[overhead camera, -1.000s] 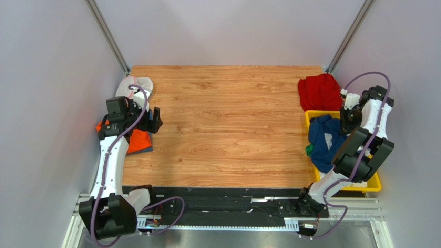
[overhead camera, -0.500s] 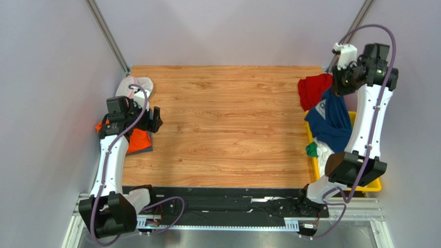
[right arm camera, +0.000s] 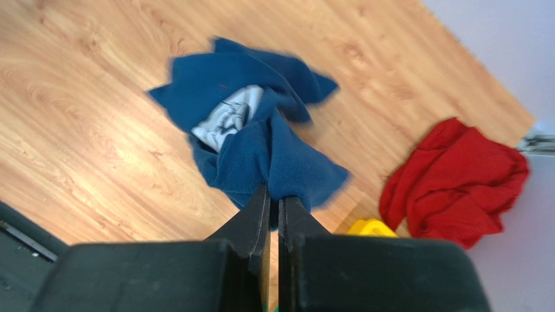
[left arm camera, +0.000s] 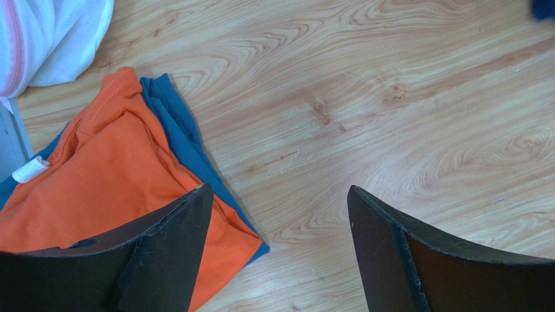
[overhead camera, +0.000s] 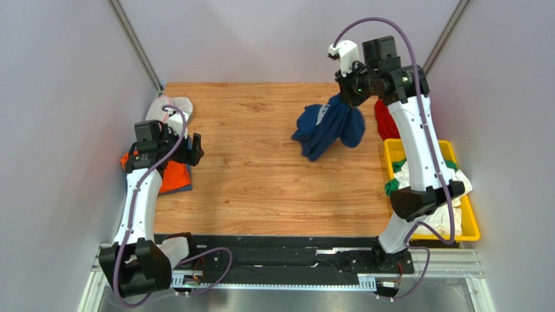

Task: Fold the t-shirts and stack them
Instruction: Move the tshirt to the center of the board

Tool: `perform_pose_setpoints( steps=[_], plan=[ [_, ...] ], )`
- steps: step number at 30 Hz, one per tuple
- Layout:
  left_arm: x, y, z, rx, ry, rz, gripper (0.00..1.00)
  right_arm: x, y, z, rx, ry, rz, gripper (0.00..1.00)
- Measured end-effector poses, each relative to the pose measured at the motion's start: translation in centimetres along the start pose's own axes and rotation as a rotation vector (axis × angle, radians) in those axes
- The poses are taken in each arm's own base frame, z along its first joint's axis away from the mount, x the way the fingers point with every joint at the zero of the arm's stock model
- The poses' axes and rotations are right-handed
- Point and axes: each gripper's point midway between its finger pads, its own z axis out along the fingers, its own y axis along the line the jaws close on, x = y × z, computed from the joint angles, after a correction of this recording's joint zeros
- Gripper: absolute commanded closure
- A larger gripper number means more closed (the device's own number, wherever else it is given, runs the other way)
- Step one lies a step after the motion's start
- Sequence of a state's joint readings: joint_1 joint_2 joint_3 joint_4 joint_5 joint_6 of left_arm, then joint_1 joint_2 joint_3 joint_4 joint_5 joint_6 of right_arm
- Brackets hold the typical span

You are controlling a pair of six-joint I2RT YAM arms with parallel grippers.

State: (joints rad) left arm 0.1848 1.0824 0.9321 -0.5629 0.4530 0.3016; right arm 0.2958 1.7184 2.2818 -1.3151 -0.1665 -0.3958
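1. Wooden table: the navy t-shirt hangs bunched over its far right part.
2. Orange t-shirt lies at the left edge.
3. Right gripper is clamped tight on the navy fabric.
4. Left gripper hovers beside the orange shirt, jaws wide, holding nothing.

**Colours and patterns**

The counter is light-brown wood grain. The navy blue t-shirt bears a pale print. The orange t-shirt, teal-blue t-shirt and red t-shirt are plain. The bin is yellow; the pouch white, pink-trimmed.
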Motion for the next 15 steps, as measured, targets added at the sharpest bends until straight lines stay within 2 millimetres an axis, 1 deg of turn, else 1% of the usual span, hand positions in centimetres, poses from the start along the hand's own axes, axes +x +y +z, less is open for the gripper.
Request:
perform_pose_setpoints(
  steps=[1,3,6,8,11,13,14,15],
  plan=[
    [0.0,0.0,0.0,-0.002,0.001,0.000,0.15,0.5,0.6,1.4,-0.025,0.032,0.005,1.00],
    [0.0,0.1,0.0,-0.003,-0.001,0.001,0.15,1.5,1.1,2.8,-0.052,0.064,0.020,1.00],
    [0.0,0.1,0.2,-0.002,0.002,0.000,0.15,3.1,1.6,4.4,-0.074,0.101,0.053,1.00],
    [0.2,0.2,0.3,0.001,0.009,-0.004,0.15,4.2,1.7,4.8,-0.069,0.120,0.061,1.00],
    [0.3,0.2,0.6,0.005,0.018,-0.009,0.15,5.4,1.3,4.9,-0.031,0.140,0.059,1.00],
    [0.4,0.2,0.7,0.009,0.021,-0.011,0.15,6.9,1.2,5.0,-0.005,0.166,0.059,1.00],
    [0.4,0.2,0.7,0.012,0.021,-0.011,0.15,7.7,1.2,5.0,0.003,0.184,0.060,0.98],
    [0.4,0.2,0.8,0.015,0.022,-0.012,0.15,9.0,1.0,5.2,0.020,0.217,0.061,0.92]
  ],
)
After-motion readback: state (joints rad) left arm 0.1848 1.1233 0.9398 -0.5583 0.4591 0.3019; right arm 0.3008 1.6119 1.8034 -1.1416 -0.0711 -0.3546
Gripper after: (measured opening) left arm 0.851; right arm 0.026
